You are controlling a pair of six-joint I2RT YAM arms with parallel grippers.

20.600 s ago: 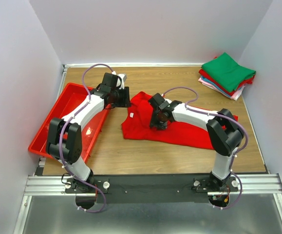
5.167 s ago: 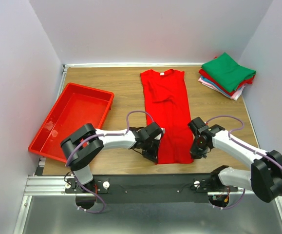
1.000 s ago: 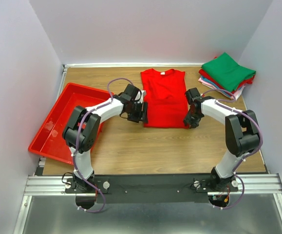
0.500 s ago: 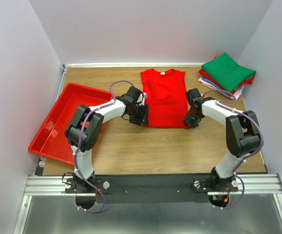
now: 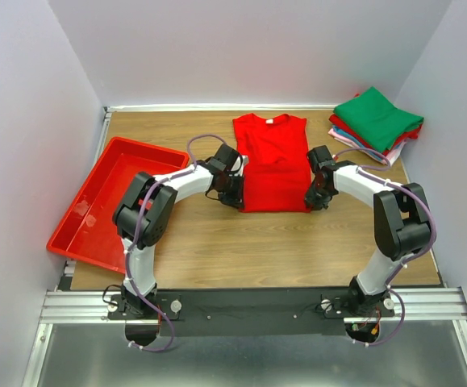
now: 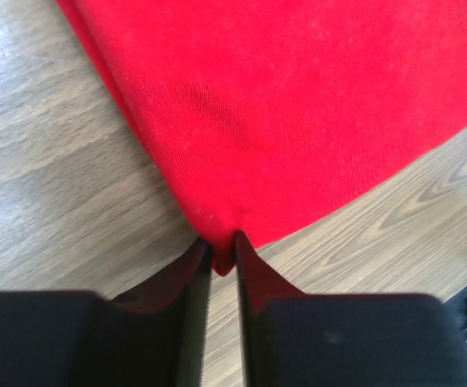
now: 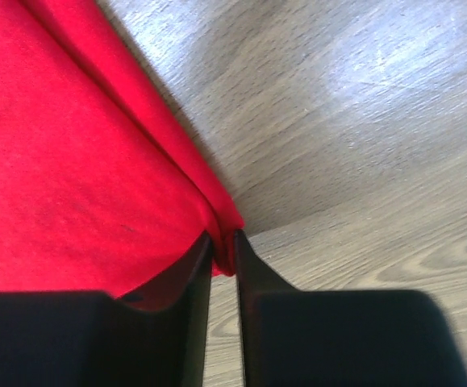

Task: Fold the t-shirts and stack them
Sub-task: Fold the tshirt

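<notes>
I have my left end effector (image 6: 223, 254) and right end effector (image 7: 223, 242) each pinched tight on 1 corner of the red t-shirt (image 5: 273, 165)

The overhead camera is looking down from behind the arms across the whole table (image 5: 217, 250). The wrist cameras are peering very close at the red shirt's (image 5: 275, 161) corners: left at 7 o'clock, right at 5 o'clock.

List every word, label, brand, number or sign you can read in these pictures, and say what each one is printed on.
No text can be read in any view.
The white neck tag on the red t-shirt: too small to tell whether it carries print.
The folded shirt stack and the red tray: no lettering shows.
Both wrist views: only plain red cloth and wood grain.
</notes>
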